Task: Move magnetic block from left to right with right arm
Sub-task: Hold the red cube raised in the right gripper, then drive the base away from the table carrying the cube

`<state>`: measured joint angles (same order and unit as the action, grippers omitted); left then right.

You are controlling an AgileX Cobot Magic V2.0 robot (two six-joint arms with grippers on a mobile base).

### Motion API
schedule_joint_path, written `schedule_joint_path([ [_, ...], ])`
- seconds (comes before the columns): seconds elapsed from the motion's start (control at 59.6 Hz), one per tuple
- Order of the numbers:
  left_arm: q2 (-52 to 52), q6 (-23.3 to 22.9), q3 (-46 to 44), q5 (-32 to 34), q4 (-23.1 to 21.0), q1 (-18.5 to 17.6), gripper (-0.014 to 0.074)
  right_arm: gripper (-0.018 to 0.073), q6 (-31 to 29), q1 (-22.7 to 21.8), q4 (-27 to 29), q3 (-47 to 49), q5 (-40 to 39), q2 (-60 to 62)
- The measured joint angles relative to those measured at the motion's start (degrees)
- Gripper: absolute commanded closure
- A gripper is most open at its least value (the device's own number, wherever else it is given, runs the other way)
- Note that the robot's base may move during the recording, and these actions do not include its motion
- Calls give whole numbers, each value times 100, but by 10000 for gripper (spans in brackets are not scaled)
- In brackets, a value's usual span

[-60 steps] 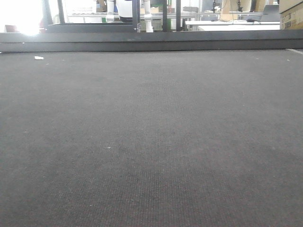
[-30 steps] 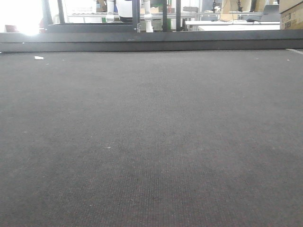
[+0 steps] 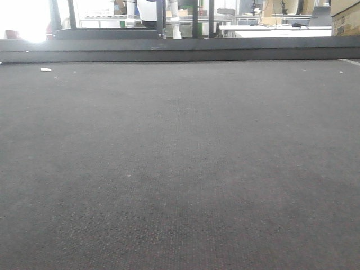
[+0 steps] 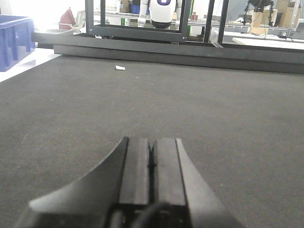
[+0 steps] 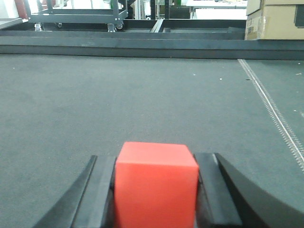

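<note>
A: Count of blocks?

B: One. A single magnetic block (image 5: pixel 156 185), bright red and plain-faced, seen in the right wrist view only.

A: Where does it sit?

B: Between the two dark fingers of the right tool (image 5: pixel 156 164), which is clamped on it, one finger against each side face. The top face and the near face show. I cannot tell whether its underside touches the bench (image 3: pixel 180 169).

A: And the other tool?

B: The left tool (image 4: pixel 152 147) has its two fingers pressed flat together, with only a thin seam between them and nothing in it. It sits low over the dark grey matting.

A: So two tools, one block. Anything loose on the bench?

B: One white scrap (image 4: pixel 120 68), small, lying near the raised dark rail at the far edge. The front view shows the same scrap at far left (image 3: pixel 46 69). That view shows neither tool nor block.

A: Around the edges?

B: One blue crate (image 4: pixel 14 40) beyond the bench's left side in the left wrist view. One cardboard box (image 5: pixel 275 21) behind the far rail in the right wrist view. One pale seam (image 5: pixel 273 109) runs down the matting on that side.
</note>
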<state>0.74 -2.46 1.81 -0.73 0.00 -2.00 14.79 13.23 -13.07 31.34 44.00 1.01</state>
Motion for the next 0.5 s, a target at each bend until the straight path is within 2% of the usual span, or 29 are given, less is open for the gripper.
schedule_joint_path([
  [0.503, 0, 0, 0, 0, 0, 0, 713, 334, 0, 0, 0, 0, 0, 0],
])
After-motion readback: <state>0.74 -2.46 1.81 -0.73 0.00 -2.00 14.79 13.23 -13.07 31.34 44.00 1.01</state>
